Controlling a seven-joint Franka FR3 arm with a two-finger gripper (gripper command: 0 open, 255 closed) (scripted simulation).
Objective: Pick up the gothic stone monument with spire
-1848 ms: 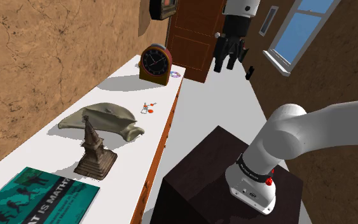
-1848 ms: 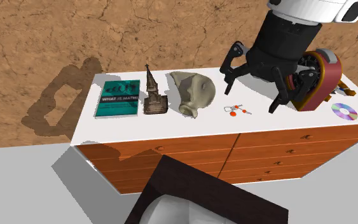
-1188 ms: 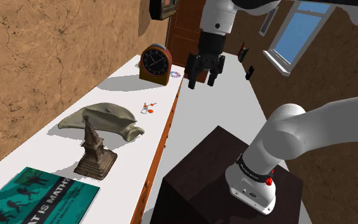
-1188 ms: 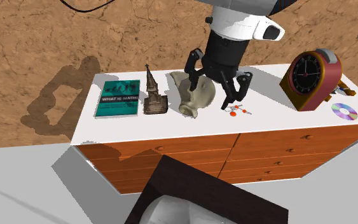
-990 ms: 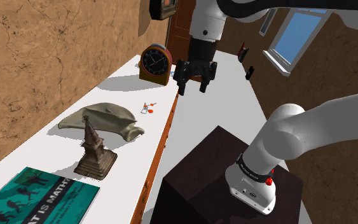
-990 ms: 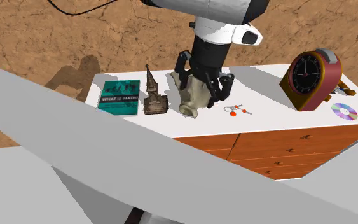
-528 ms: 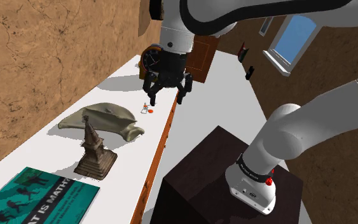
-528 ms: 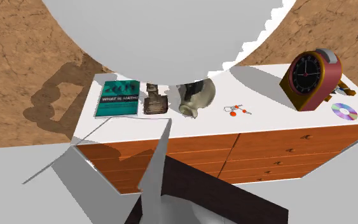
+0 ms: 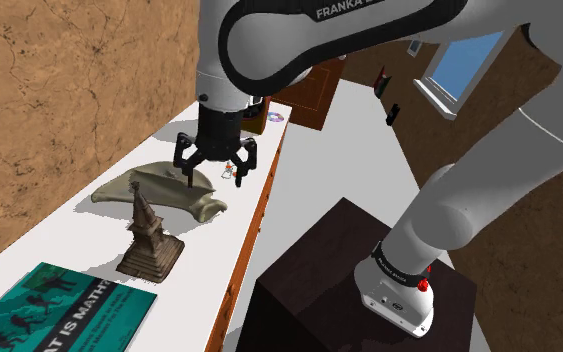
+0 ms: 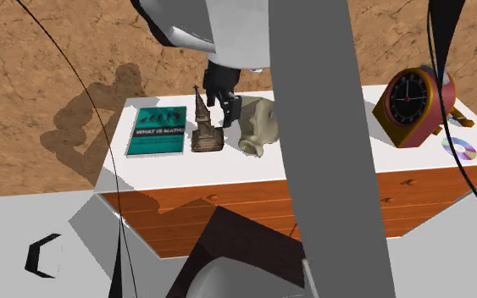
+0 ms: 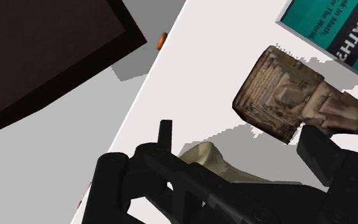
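Hovering over the dresser's white top (image 9: 231, 225), the gripper (image 9: 216, 172) has its two fingers spread wide, with nothing between them. The shoulder view puts it above the pale shell-like piece (image 9: 164, 190). The stone monument (image 9: 149, 240) stands upright on its stepped base at about seven o'clock from the gripper and apart from it. The teal book (image 9: 54, 310) lies flat further along the same line.

The second exterior view shows the row side on. The book is at nine o'clock of the monument and the shell-like piece at three o'clock. A red clock (image 10: 414, 102) and a disc (image 10: 458, 148) sit at the far three o'clock end. In the shoulder view the arm stands in front of that end. A broad grey arm link (image 10: 330, 144) crosses the second exterior view and covers the middle of the dresser. There the gripper is partly tucked under the arm, so its opening is hard to read.

The wrist view looks down on the monument's square base just ahead of one finger, its spire cut off by the edge. The stand (image 11: 44, 51) shows as a dark slab.
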